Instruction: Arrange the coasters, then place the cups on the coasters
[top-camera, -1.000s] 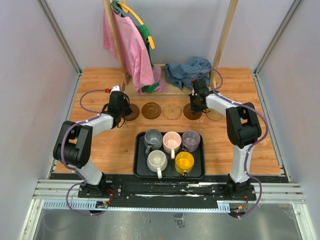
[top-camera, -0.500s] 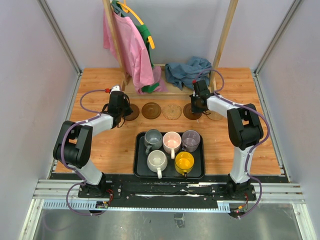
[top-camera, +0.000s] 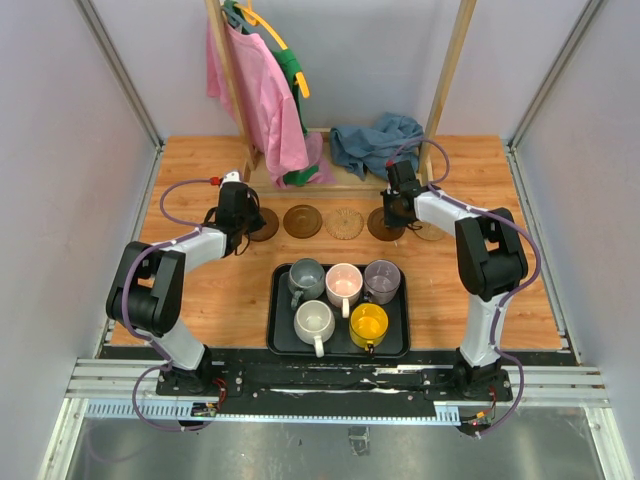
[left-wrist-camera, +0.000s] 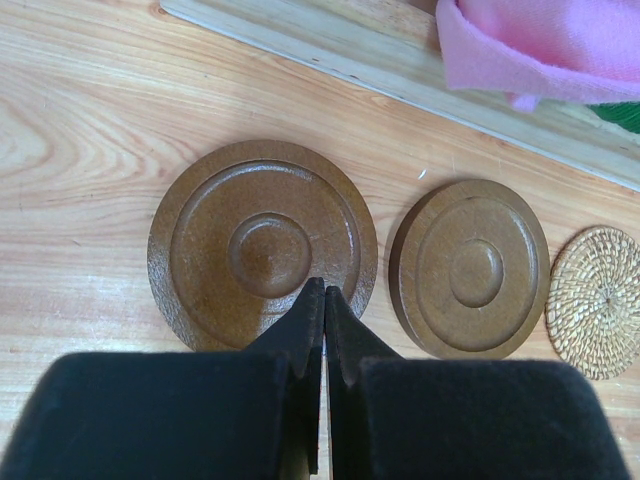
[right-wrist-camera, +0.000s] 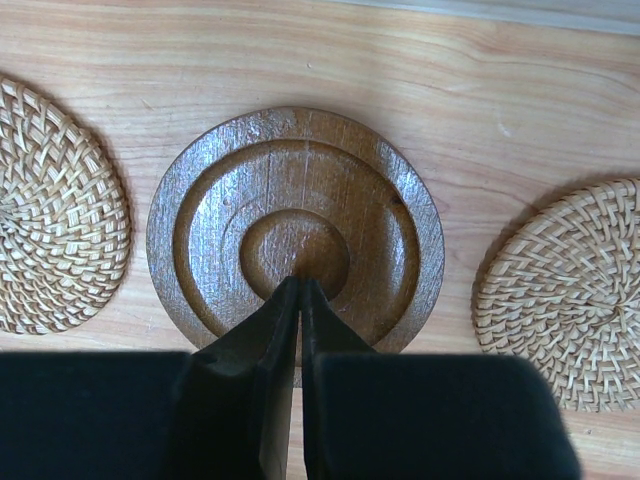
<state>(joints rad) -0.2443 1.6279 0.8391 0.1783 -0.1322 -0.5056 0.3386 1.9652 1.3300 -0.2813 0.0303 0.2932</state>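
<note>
Five coasters lie in a left-to-right row on the far part of the surface (top-camera: 200, 300), close together but not overlapping. From the left they are the leftmost coaster (left-wrist-camera: 263, 245) and the second coaster (left-wrist-camera: 470, 268), both dark wood, then the middle coaster (top-camera: 345, 223), tan and woven, the fourth coaster (right-wrist-camera: 295, 225), dark wood, and the rightmost coaster (right-wrist-camera: 565, 290), tan and woven. The left jaws are clenched tip to tip and grasp nothing, with their tips over the near rim of the leftmost coaster. The right jaws are likewise pressed together and empty, with their tips at the near edge of the fourth coaster's central dimple. Whether either pair presses on the wood or hovers just above it, I cannot tell. The row looks fairly straight and evenly spaced, so the arranging step seems finished or down to last nudges. The second step is not yet begun. All five cups stand in the black tray (top-camera: 280, 345), near and centred between the arms. The grey cup (top-camera: 305, 275), pink cup (top-camera: 344, 282) and lavender cup (top-camera: 382, 278) are in its far row, and the white cup (top-camera: 314, 320) and yellow cup (top-camera: 369, 323) in its near row. Every coaster is bare, so five cup placements are left.
</note>
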